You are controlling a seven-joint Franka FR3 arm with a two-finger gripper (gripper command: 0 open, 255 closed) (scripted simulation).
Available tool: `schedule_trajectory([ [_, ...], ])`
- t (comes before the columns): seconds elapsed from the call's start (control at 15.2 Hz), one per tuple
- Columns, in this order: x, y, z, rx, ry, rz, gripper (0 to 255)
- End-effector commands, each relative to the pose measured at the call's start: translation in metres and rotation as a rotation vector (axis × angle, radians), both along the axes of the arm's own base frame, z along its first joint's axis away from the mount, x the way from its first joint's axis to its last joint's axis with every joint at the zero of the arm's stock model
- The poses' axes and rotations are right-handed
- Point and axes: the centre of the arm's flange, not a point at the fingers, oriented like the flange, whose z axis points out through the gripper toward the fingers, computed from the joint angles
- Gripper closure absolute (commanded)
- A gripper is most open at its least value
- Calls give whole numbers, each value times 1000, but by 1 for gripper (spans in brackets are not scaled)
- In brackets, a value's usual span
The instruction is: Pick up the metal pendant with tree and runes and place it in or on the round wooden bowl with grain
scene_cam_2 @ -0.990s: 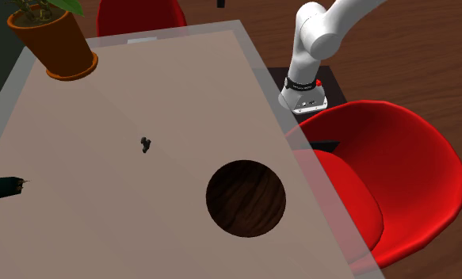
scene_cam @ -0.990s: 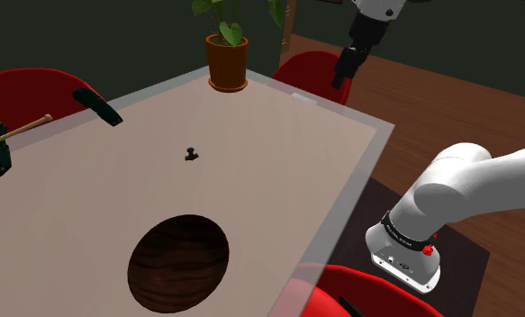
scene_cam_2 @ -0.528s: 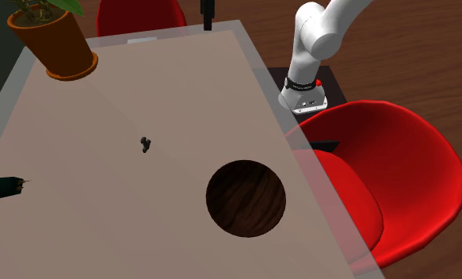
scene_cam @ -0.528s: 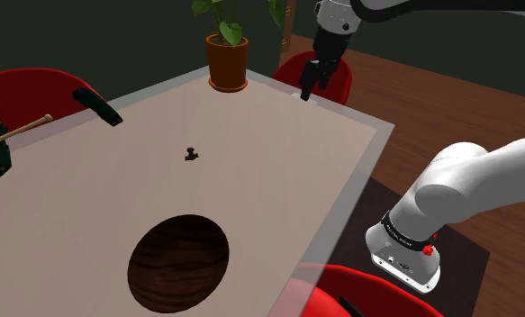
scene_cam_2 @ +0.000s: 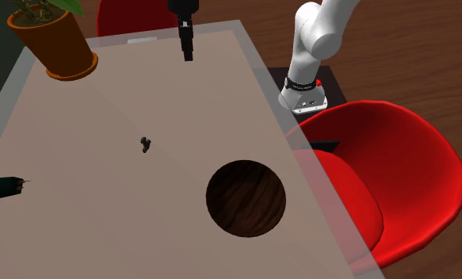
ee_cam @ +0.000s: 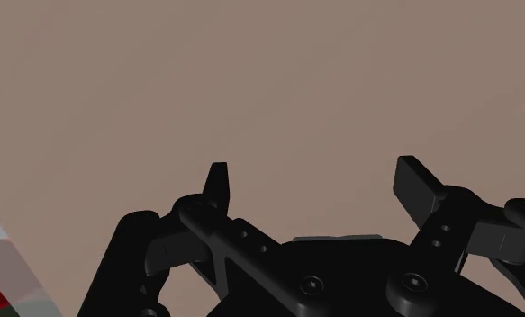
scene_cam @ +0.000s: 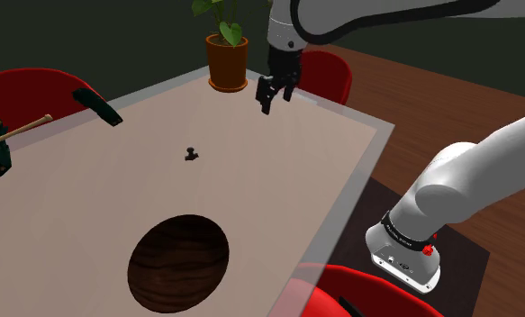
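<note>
I saw the jaws spread wide, gripping nothing, above the tabletop [scene_cam: 287, 171] just beside the one potted plant [scene_cam: 227, 58]. The single dark pendant [scene_cam: 190, 155] lay farther from the plant, and the one wooden bowl [scene_cam: 178, 262] farther still. Three red chairs [scene_cam: 22, 90] ringed the tabletop.

We see dark, grained wood in the bowl [scene_cam: 178, 263], a smooth matt face on the counter [scene_cam: 278, 171], and a glossy shell on the chair [scene_cam_2: 411, 158].

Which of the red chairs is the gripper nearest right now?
The red chair at the table's far end, beside the potted plant; the open gripper hovers over that end.
</note>
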Motion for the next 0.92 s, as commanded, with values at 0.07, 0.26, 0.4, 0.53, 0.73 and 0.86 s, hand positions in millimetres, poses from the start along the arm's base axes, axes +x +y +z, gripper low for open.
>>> schedule_trajectory([
  [0.07,21,34,-15,-9,12,-10,0],
  [0.26,43,66,-31,-20,25,-19,0],
  [0.4,57,88,-42,-27,33,-25,0],
  [0.53,71,109,-53,-34,41,-31,0],
  [0.73,93,141,-70,-45,53,-40,0],
  [0.86,107,162,-81,-52,62,-46,0],
])
